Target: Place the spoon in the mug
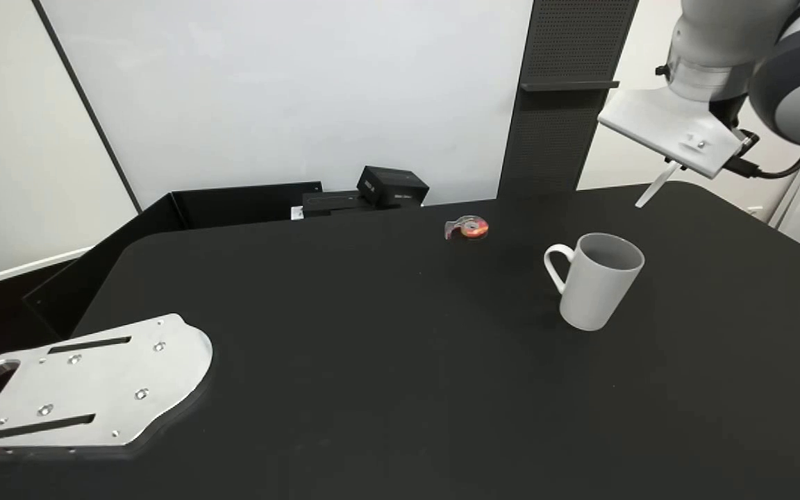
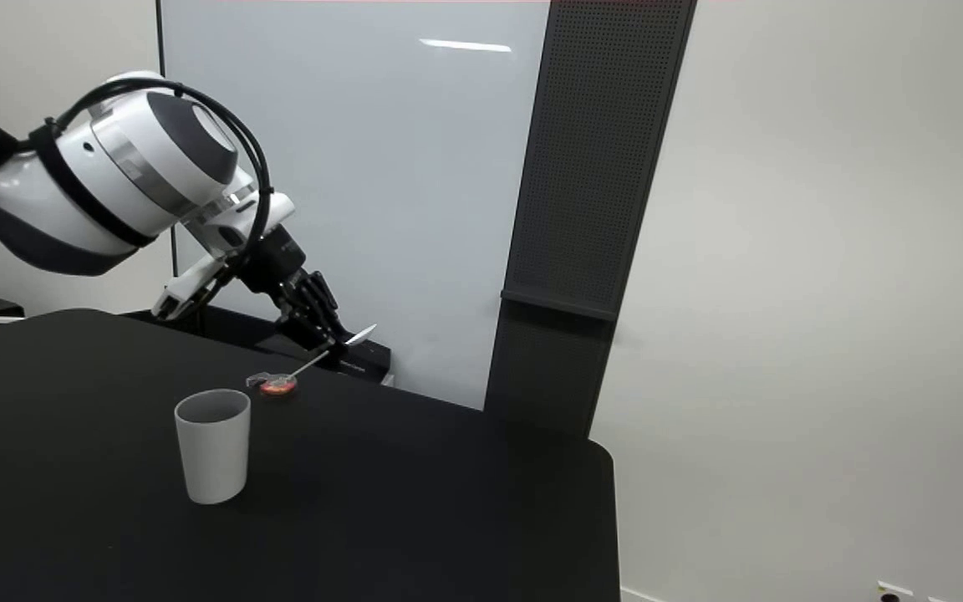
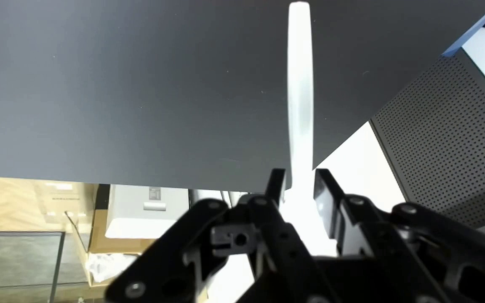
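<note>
The plain white mug (image 1: 598, 288) stands upright on the black table, and it also shows in an exterior view (image 2: 214, 451) where its handle is hidden. My gripper (image 3: 300, 179) is shut on the white spoon (image 3: 300, 92), near the bowl end. The thin handle points away from the fingers, slanting downward. The spoon is in the air above and apart from the mug; it also shows in both exterior views (image 1: 655, 185) (image 2: 310, 363). The gripper's fingers (image 2: 338, 343) show there too; in an exterior view a white bracket (image 1: 671, 128) mostly hides them.
A clear tape dispenser with an orange-red roll (image 1: 472, 227) lies near the back edge of the table (image 1: 372, 312). A flat grey-white metal plate (image 1: 115, 378) lies at the front left in an exterior view. A black box (image 1: 393, 186) stands behind the table, before a whiteboard wall.
</note>
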Motion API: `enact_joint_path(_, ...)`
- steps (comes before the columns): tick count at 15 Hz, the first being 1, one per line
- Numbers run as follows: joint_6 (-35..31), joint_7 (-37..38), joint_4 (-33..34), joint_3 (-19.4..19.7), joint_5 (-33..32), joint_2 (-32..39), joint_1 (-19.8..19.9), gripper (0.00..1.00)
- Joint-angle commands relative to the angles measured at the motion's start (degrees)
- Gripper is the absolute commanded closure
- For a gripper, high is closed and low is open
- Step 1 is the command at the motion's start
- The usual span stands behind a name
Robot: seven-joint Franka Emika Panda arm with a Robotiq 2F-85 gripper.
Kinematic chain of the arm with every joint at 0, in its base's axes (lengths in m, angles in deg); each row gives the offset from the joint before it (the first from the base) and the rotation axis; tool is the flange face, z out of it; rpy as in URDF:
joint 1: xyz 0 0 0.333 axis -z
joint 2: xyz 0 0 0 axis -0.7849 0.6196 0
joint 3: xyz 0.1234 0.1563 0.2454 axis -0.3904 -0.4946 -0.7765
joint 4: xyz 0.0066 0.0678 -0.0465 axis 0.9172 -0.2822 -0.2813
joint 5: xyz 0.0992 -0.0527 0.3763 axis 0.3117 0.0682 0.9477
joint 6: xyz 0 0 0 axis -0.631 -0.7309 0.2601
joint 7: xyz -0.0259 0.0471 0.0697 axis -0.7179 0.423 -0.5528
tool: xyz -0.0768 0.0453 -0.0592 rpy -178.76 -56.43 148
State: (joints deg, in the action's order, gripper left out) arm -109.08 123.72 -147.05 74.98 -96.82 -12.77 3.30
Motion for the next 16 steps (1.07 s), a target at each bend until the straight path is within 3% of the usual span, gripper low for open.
enact_joint_path(1,3.70,6.75,-0.26,-0.77,-8.19,-2.78,-1.42,0.94)
enact_joint_path(4,6.85,10.82,-0.35,-4.23,-14.97,-4.67,-0.02,0.94)
enact_joint_path(7,11.41,13.82,-0.63,-10.69,-20.51,-7.14,3.75,0.94)
enact_joint_path(13,18.08,15.87,-1.76,-30.91,-26.29,-10.85,19.04,0.94)
enact_joint_path(16,19.04,15.87,-2.07,-38.88,-27.07,-10.76,26.27,0.94)
